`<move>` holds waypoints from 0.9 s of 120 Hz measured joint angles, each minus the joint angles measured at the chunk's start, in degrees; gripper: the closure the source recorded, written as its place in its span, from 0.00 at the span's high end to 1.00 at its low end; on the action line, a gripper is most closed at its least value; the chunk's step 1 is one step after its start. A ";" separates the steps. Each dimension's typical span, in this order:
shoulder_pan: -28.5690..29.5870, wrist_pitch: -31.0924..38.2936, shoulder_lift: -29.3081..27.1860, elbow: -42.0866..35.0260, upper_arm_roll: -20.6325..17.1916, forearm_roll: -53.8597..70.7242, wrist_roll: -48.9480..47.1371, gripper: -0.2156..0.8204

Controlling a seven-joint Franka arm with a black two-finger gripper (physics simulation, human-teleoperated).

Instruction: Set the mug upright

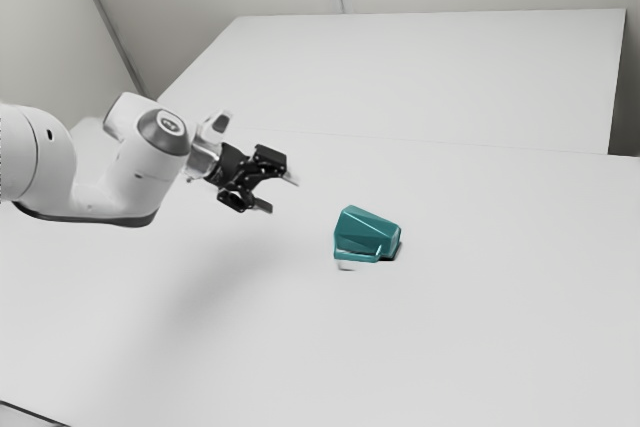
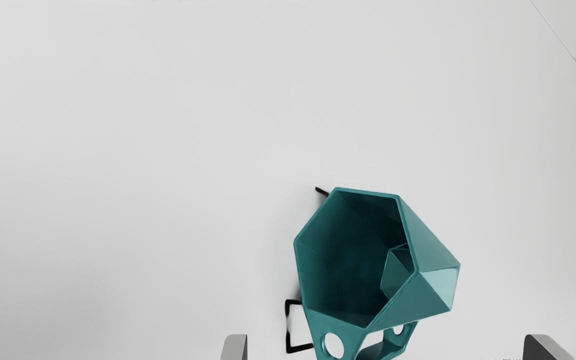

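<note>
Mug (image 1: pixel 368 234) on its side on the bench (image 1: pixel 480 347), toward the exterior view's right from my tool (image 1: pixel 279 194). Tool wide, empty; mug's mouth faces it, handle on near side.

The teal, faceted mug (image 1: pixel 362 231) lies on its side on the white table (image 1: pixel 480 347), wide mouth toward the exterior view's left, narrower base toward its right, handle (image 2: pixel 352 341) pierced by round holes

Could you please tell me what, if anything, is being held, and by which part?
Nothing is held: the gripper is open, and the mug lies on its side on the table, apart from it.
</note>
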 joint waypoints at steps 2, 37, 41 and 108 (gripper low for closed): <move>0.02 0.13 0.30 0.13 -0.06 -0.13 0.74 0.79; 0.35 1.26 2.96 0.64 -2.24 -0.95 11.82 0.79; 0.37 1.32 3.29 0.96 -2.29 -0.95 12.90 0.79; -2.06 3.47 10.86 6.69 -4.36 -4.16 24.19 0.79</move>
